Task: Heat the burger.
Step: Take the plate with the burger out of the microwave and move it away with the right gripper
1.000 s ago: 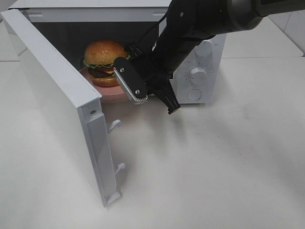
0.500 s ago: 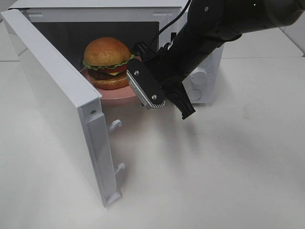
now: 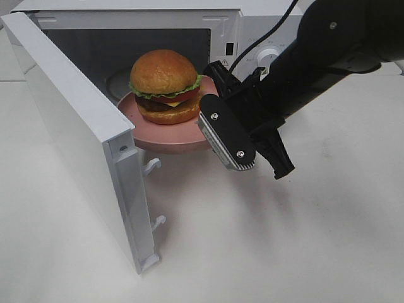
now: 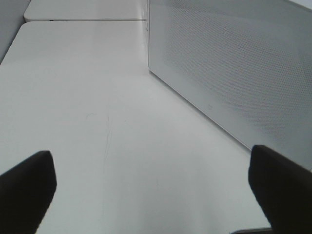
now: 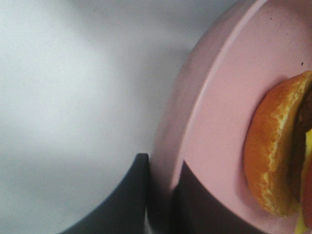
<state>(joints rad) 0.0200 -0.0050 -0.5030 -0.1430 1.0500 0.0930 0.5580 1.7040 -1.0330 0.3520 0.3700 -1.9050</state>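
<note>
Two arms are mine, but only the right one works at this moment. My right fingers [image 3: 218, 104] are closed tightly on the rim of the pink plate [image 3: 165, 134], and the burger [image 3: 165, 85] sits upright on this plate, a little toward the side away from my grip. In the right wrist view I see the rim pinched between the two dark fingers [image 5: 131, 195], with the bun [image 5: 273, 156] close beside them but not touching.

The plate is at the mouth of the microwave [image 3: 252, 25], partly over the front edge of the cavity and partly over the counter [image 3: 284, 240]. I cannot tell if it rests on the microwave floor or if I carry all its weight. The door [image 3: 76, 126] stands wide open on the left side.

My left fingers [image 4: 151, 195] are spread fully and hold nothing; they hover over bare counter beside the perforated outer face of the door.

I judge the step in hand is moving the plate with the burger through the door opening. It comes out, as the earlier pictures show it deeper inside. The next move asks me to keep the plate level so the burger does not slide, to hold the rim firmly, and to keep my wrist clear of the control panel.
</note>
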